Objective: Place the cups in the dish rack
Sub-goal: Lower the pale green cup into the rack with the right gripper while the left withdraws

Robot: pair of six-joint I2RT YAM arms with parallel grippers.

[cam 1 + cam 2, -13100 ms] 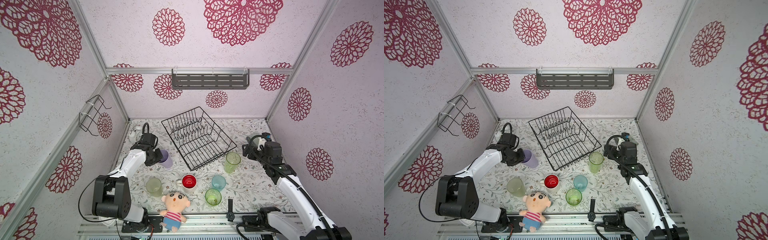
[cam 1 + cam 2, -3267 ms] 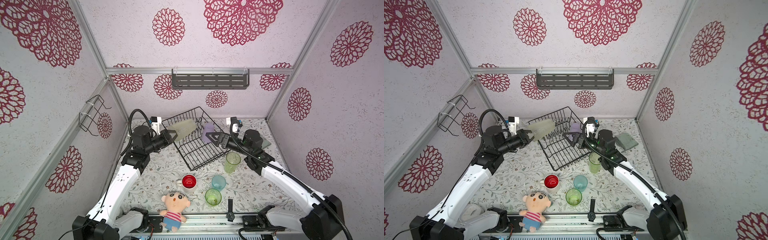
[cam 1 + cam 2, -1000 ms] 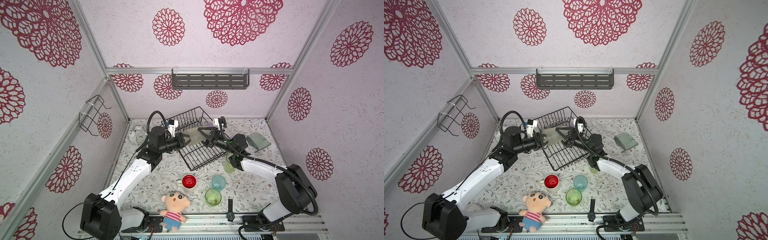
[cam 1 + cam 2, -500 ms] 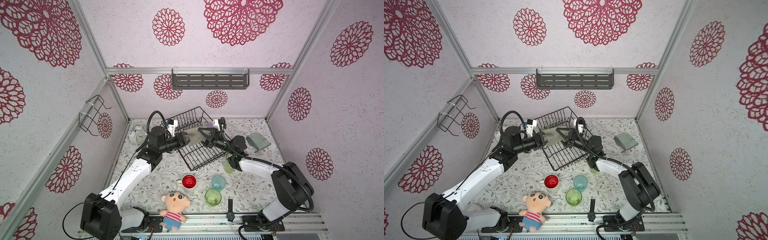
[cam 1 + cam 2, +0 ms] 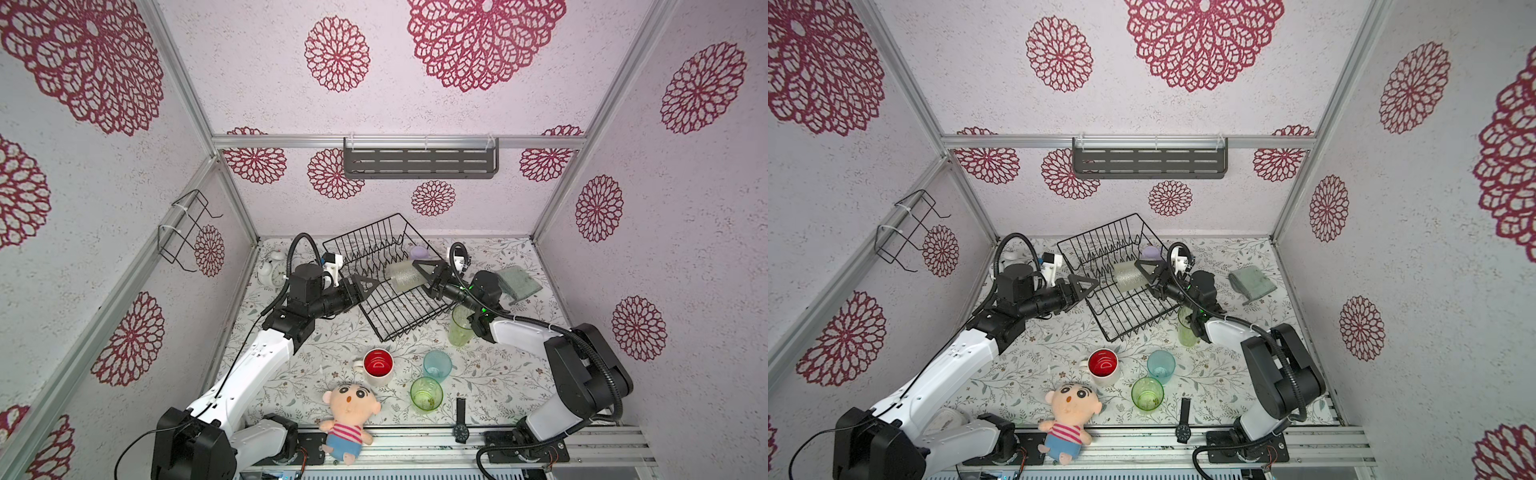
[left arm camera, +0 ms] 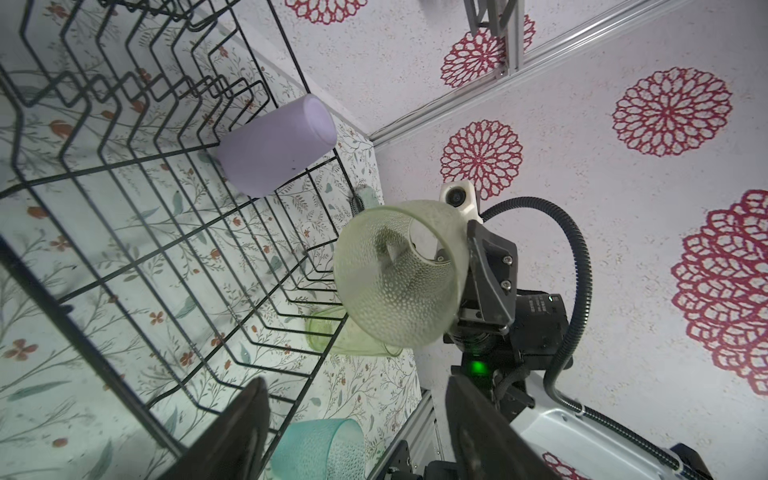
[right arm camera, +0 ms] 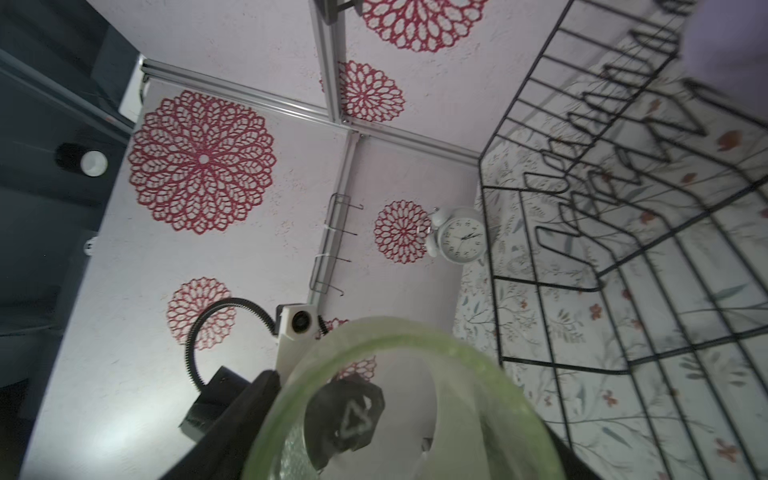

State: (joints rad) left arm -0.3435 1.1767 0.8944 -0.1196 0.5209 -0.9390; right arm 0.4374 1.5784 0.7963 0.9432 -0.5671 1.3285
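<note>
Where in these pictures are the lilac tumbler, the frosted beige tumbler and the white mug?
lilac tumbler [image 6: 272, 147]: left wrist view, on its side wall.
frosted beige tumbler [image 5: 402, 276]: in a top view, on its dotted side wall.
white mug [image 5: 377, 364]: in a top view, on its red inside.

The mug [image 5: 377, 365] stands between the dish rack [image 5: 397, 309] and the doll [image 5: 351, 409].

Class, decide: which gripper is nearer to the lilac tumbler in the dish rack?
Right. The right gripper, gripping the frosted tumbler, hangs close beside the lilac tumbler over the dish rack; the left gripper, open, is farther off at the rack's opposite edge.
</note>
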